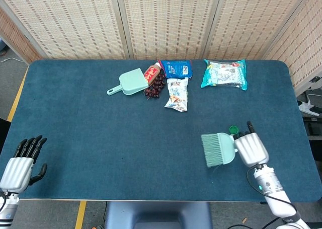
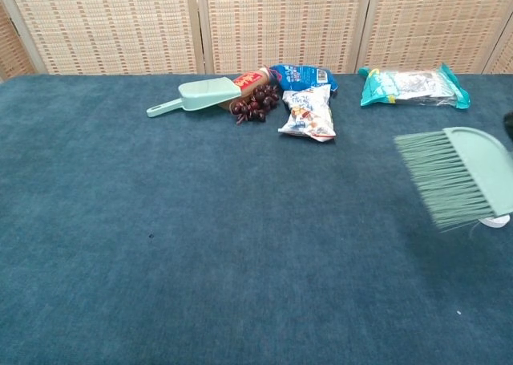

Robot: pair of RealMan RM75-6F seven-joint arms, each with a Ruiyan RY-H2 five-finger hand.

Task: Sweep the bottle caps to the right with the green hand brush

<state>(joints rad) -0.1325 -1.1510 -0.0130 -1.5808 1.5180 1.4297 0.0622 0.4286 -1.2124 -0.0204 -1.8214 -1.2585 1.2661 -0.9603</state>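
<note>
The green hand brush [image 1: 218,149] is held by my right hand [image 1: 251,148] near the table's right front, bristles pointing left. In the chest view the brush [image 2: 457,176] hangs above the cloth with a shadow under it. A green bottle cap [image 1: 233,130] lies just behind the brush head. The edge of a white cap [image 2: 498,221] shows under the brush in the chest view; in the head view the white caps are hidden by brush and hand. My left hand [image 1: 22,161] rests at the front left corner, fingers apart, holding nothing.
At the back middle lie a green dustpan [image 1: 132,82], a heap of dark red fruit [image 1: 155,88], a bottle with a red label and two snack bags [image 1: 177,94]. A teal packet [image 1: 225,73] lies back right. The table's right edge is near the brush.
</note>
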